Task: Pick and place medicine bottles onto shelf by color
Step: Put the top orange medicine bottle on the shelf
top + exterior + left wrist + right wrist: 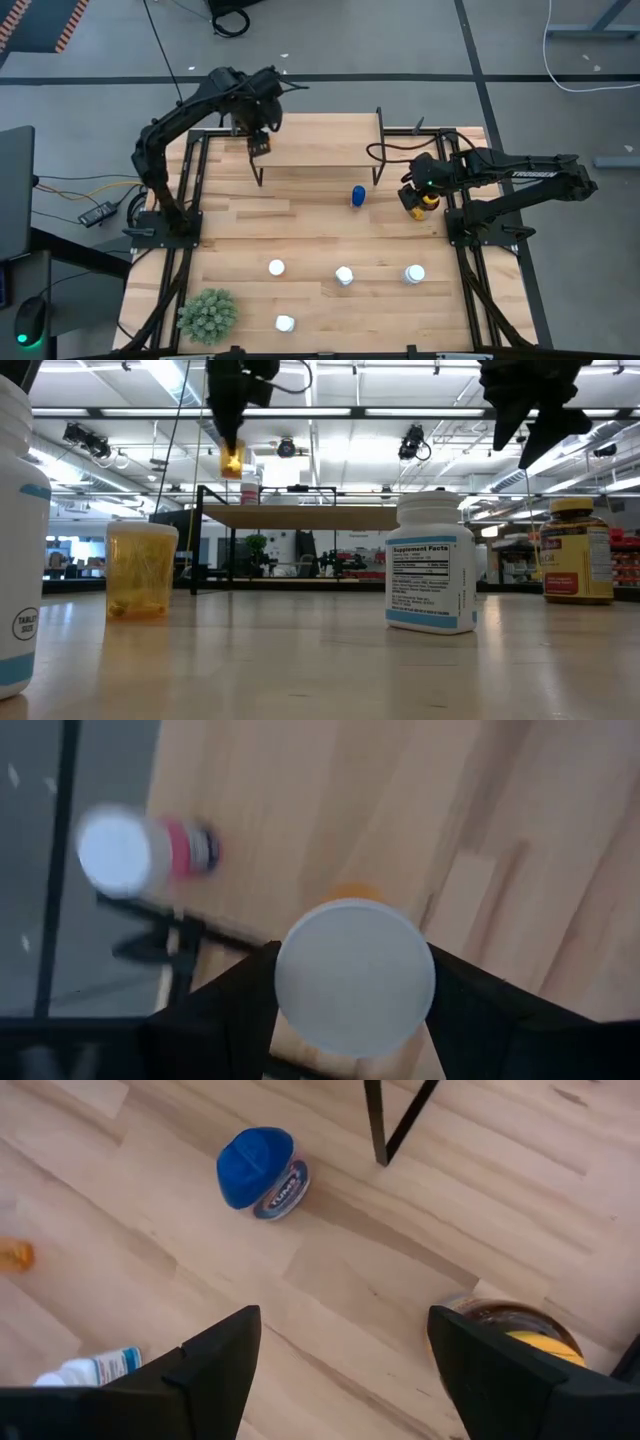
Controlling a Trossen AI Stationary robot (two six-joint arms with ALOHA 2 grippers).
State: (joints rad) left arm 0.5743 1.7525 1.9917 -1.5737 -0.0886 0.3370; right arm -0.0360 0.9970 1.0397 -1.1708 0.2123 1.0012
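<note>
My left gripper [258, 140] is over the left end of the shelf [320, 152], shut on an orange bottle with a white cap [355, 975]. The bottle also shows in the low view [232, 461]. A pinkish bottle [150, 850] stands close by on the shelf, which shows in the low view too [250, 491]. My right gripper [345, 1380] is open above the table, right of the shelf. A dark amber, yellow-capped bottle [515, 1330] stands beside one of its fingers. A blue bottle [358, 196] stands on the table in front of the shelf. My left gripper pinches the orange bottle at its white cap [300, 970], one finger [235, 1000] on each side. The fingers come from above, pointing down. The bottle hangs upright below them, its base [232, 474] clear above the shelf board.
Several white-capped bottles [344, 275] stand across the near half of the table. In the low view one is white [432, 565] and one is orange [140, 570]. A green spiky plant [207, 315] is at the near left. The shelf's black legs [395, 1120] stand beside the blue bottle.
</note>
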